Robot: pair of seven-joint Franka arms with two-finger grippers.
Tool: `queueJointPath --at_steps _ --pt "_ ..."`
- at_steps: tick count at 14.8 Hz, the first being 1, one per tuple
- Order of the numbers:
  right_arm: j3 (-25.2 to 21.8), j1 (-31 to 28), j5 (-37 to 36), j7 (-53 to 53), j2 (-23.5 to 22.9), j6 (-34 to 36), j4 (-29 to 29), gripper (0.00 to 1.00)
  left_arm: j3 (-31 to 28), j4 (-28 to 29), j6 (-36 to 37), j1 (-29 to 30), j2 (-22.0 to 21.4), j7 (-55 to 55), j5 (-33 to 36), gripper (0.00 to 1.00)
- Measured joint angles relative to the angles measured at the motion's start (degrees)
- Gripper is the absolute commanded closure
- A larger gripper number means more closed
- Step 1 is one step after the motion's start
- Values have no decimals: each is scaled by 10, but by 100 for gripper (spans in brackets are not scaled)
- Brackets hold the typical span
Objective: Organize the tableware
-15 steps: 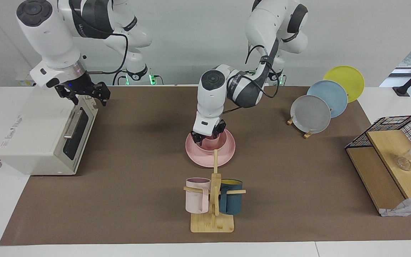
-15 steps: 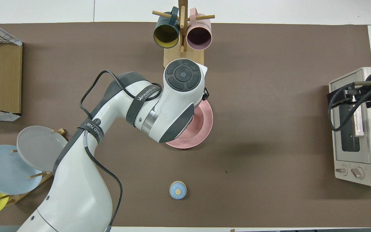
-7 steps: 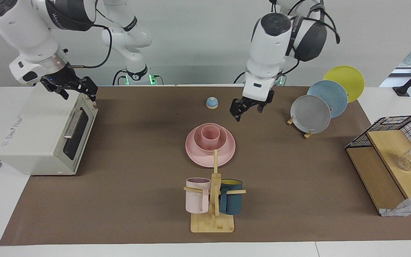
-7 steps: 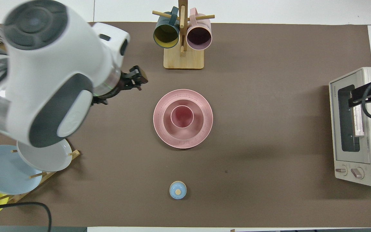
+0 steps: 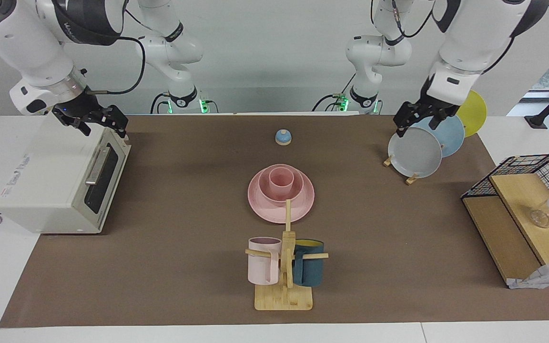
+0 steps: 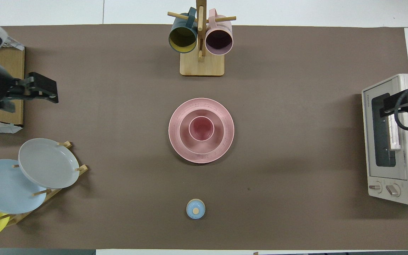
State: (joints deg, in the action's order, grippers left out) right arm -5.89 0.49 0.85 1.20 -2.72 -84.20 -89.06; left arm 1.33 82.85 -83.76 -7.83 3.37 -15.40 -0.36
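Both grippers hang in the air and hold nothing; their fingers are parted wide. From its base at the top of the facing view, the left arm rises out of the frame and comes back down at about two o'clock from the pink stack, its left gripper point(image 5: 417, 120) over the plate rack point(image 5: 412, 179) with the grey plate point(image 5: 415, 152). The right arm bends down toward ten o'clock, its right gripper point(image 5: 94, 122) over the toaster oven point(image 5: 41, 181). At the mat's centre lies the pink plate point(image 5: 261, 208), the pink bowl point(image 5: 265, 191) on it and the pink cup point(image 5: 281, 183) standing upright inside the bowl. Only the overhead view looks straight into the cup and shows the oven's knobs; only the facing view shows both arms' upper links.
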Motion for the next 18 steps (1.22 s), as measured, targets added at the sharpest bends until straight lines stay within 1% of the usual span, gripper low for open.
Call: queueJointPath --at_steps 2,4,6,11,15,18 --pt "0 0 0 0 0 0 0 0 0 32 0 22 -14 45 0 0" --pt "0 3 0 0 1 0 0 0 1 59 -4 29 -24 58 0 0" --pt "0 7 0 0 3 0 0 0 1 72 -5 31 -31 61 0 0" --pt "0 10 -5 -14 6 0 0 0 5 75 -8 35 -37 61 -9 0" --pt "1 18 -6 -18 6 0 0 0 56 68 -10 74 -39 61 -15 0" --pt "0 21 -6 -18 6 0 0 0 61 68 -9 74 -39 61 -15 0"
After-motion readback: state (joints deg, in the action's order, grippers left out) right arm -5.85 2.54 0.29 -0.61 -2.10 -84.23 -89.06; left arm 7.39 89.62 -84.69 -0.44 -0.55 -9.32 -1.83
